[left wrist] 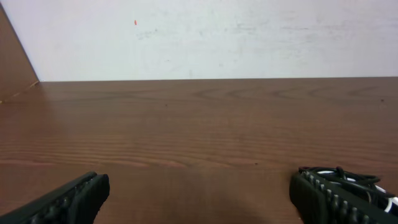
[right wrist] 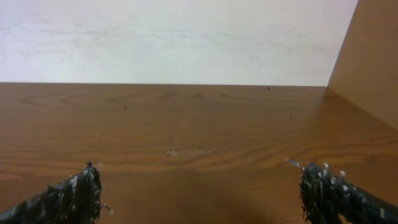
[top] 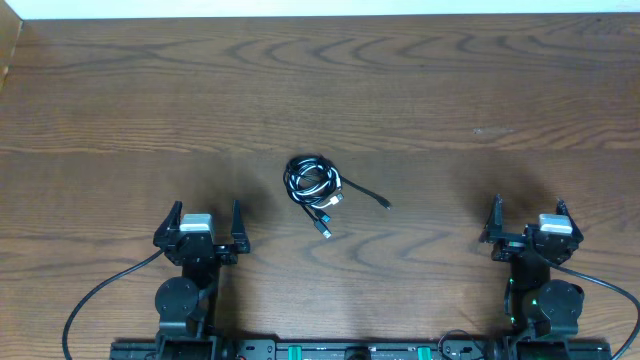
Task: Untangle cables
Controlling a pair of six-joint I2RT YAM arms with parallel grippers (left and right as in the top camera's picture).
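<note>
Only the overhead view shows the whole tangle of thin black and white cords (top: 316,188), coiled mid-way across the brown wooden tabletop (top: 450,90), one black end trailing right. The left wrist view catches just its edge; the right wrist view misses it. The left gripper (top: 207,212) and right gripper (top: 529,210) are raised near the front edge, jaws spread wide, holding nothing.

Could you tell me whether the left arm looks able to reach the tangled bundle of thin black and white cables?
Probably yes: the tangled bundle of thin black and white cables lies on the brown wooden table, slightly ahead and to the right of the open left gripper, with nothing between them.
</note>
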